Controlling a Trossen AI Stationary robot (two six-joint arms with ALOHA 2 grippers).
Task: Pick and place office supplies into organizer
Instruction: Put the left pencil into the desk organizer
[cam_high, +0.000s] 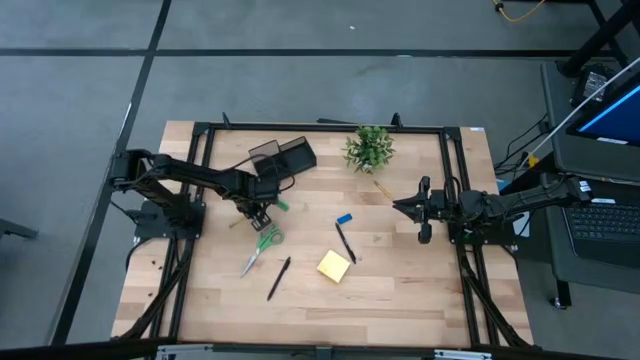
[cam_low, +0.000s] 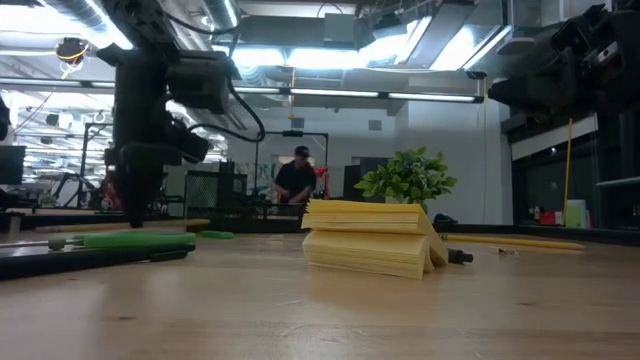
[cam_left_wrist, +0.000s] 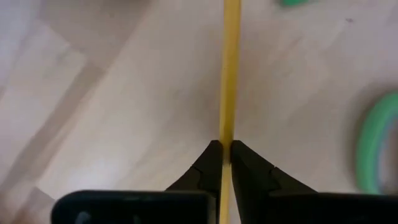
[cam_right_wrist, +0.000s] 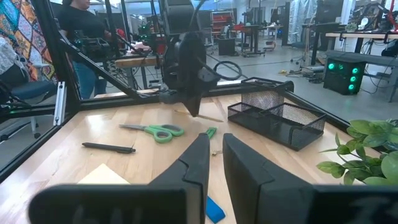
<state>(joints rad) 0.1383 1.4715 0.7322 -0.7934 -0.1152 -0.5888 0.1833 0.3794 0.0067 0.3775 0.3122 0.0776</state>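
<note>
Pencil (cam_left_wrist: 231, 74) is the item in hand: in the left wrist view the left gripper's (cam_left_wrist: 224, 155) two dark fingertips are clenched on its yellow shaft, which runs straight up the middle of the frame over bare wood. In the high view that gripper (cam_high: 258, 213) sits left of centre on the table (cam_high: 400, 300), just above the scissors (cam_high: 262, 245) and just below the organizer (cam_high: 283, 157) at the upper middle-left. The pencil appears to be held just off the wood, so I judge the grasp made and the lift begun.

To do this well, keep lifting straight up first, so the tips clear the green scissor handles beside them. The grip looks narrow and near one part of the shaft; a slow rise should keep the pencil from pivoting. Carry it up-frame to the organizer, tilt it so one end goes into a compartment, and let go only once it is inside the walls.

Right gripper (cam_high: 411, 207) waits right of centre, fingers slightly apart, holding nothing. Pens (cam_high: 345, 243), pad (cam_high: 334, 265) and blue block (cam_high: 344, 218) lie in the middle.
</note>
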